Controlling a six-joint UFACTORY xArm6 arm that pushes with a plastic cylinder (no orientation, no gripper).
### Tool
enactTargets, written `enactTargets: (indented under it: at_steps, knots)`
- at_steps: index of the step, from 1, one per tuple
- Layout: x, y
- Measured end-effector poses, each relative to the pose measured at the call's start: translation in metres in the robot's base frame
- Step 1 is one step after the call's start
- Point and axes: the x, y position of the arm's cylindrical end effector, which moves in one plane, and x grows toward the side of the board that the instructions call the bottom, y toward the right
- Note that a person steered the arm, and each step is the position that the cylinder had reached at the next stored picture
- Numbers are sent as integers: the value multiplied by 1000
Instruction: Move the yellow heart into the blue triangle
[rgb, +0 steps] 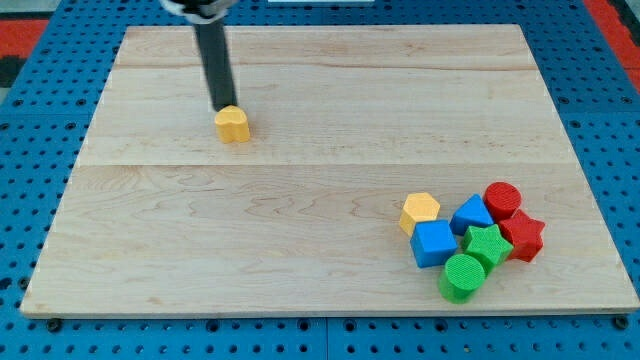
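Observation:
The yellow heart (232, 124) lies on the wooden board at the view's upper left. My tip (221, 107) stands right at the heart's upper-left edge, touching or almost touching it. The blue triangle (472, 214) sits far off at the view's lower right, inside a tight cluster of blocks, with a red cylinder to its right and a yellow hexagon to its left.
The cluster holds a yellow hexagon (420, 211), a blue cube (434, 243), a green star-like block (488, 244), a green cylinder (463, 276), a red cylinder (502, 199) and a red star-like block (522, 236). The board's edge (330, 312) runs along the view's bottom.

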Motion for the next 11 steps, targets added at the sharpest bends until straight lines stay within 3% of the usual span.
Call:
enactTargets:
  at_steps: [2,4,5,7,8,9,10,11]
  knots:
    - [52,124]
    - [41,3]
    - [68,-20]
    - [79,219]
    - [77,250]
    - [69,221]
    - [83,203]
    - [123,256]
